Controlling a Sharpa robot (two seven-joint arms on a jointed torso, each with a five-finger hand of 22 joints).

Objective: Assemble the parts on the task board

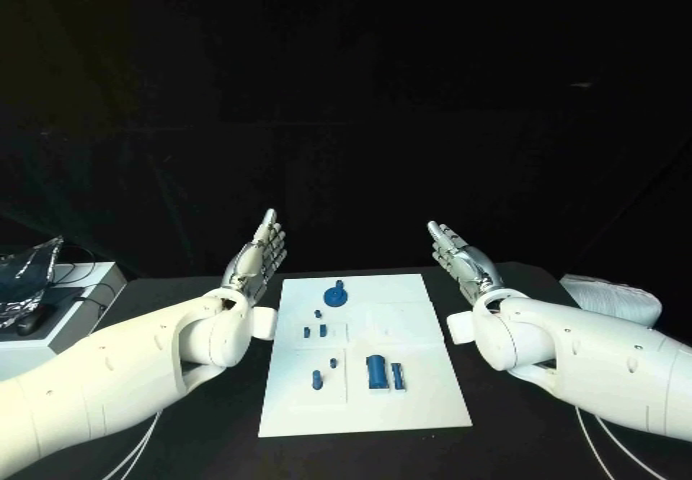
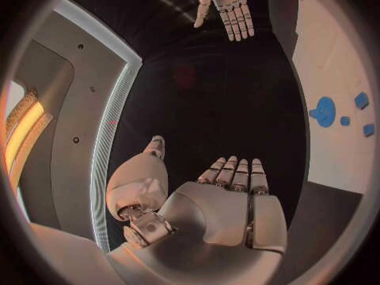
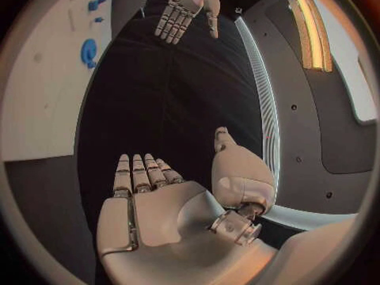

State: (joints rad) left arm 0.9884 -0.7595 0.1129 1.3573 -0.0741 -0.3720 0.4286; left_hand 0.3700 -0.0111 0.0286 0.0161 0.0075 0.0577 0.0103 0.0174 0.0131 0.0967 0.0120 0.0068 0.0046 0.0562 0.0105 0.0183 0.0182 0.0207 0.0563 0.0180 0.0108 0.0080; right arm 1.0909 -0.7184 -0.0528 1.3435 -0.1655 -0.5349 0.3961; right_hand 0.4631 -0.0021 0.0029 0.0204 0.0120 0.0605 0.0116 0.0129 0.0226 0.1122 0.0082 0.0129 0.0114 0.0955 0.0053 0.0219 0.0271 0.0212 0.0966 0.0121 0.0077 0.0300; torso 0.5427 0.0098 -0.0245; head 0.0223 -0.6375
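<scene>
On the table between two raised, empty, flat-fingered hands, left hand [image 1: 257, 256] and right hand [image 1: 464, 260], lies the board [image 1: 418, 400] with loose blue parts [image 1: 378, 372]; a careless reach could scatter them.

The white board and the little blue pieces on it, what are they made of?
The task board looks like matte white plastic or painted sheet: flat and evenly pale, without glare. The blue parts look like moulded or printed plastic, going by their solid uniform colour and dull surface. The pictures cannot settle either.
</scene>
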